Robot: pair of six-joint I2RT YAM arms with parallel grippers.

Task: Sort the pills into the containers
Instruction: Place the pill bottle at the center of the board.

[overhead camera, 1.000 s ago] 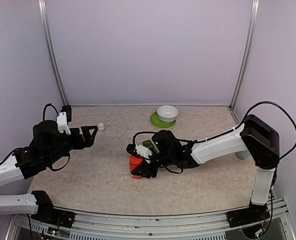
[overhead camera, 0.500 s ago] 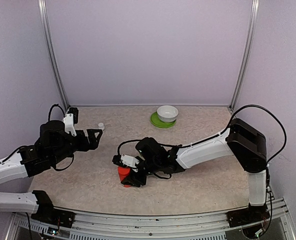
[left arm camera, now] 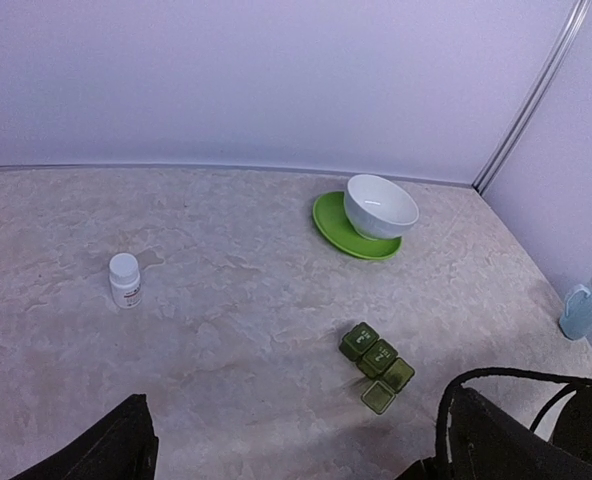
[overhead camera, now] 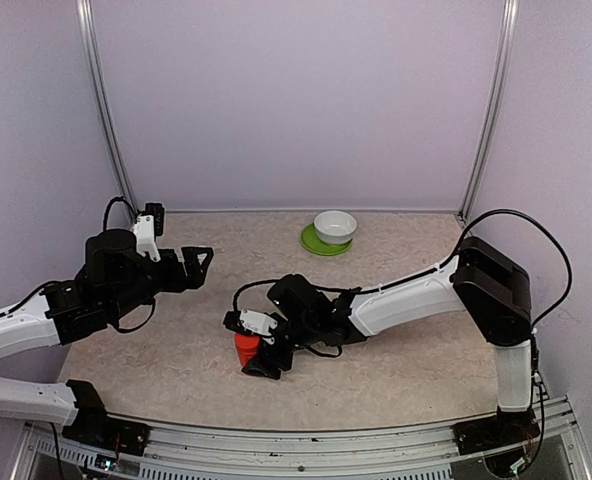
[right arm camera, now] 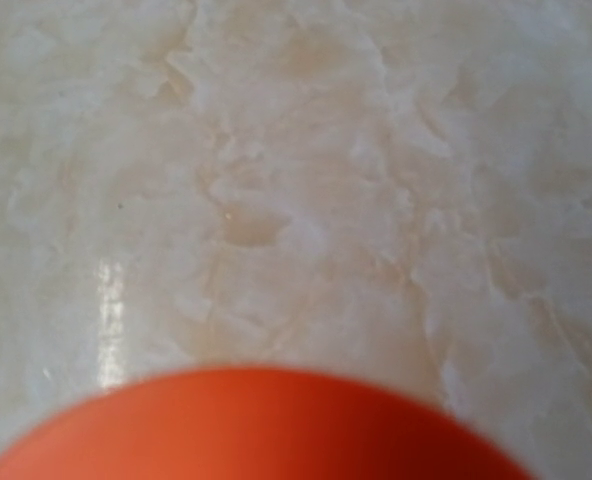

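Sliding toward the lower left of the overhead view, the red cylindrical plastic bottle [overhead camera: 245, 345] is now standing farther from the middle of the beige marbled tabletop [overhead camera: 406, 370] than it was a second ago, carried there by the right gripper [overhead camera: 260, 358]. That pincer is sitting right against the bottle, but I cannot tell whether it is clenching it or letting go; its own camera is showing only a red blur at the bottom edge. The left gripper [overhead camera: 200, 263] is hanging released and wide, holding nothing.

The dark green plastic strip of three joined compartments [left arm camera: 377, 358] is lying centre-right in the left wrist view, one lid seemingly flipped up, with bare table all around it. Moving the bottle aside is probably clearing the way to it. The small white plastic bottle [left arm camera: 124, 280] is standing well apart at left, and the white bowl [left arm camera: 380, 205] on its green plate [left arm camera: 334, 222] is keeping to the back. The front edge is lying near the red bottle.
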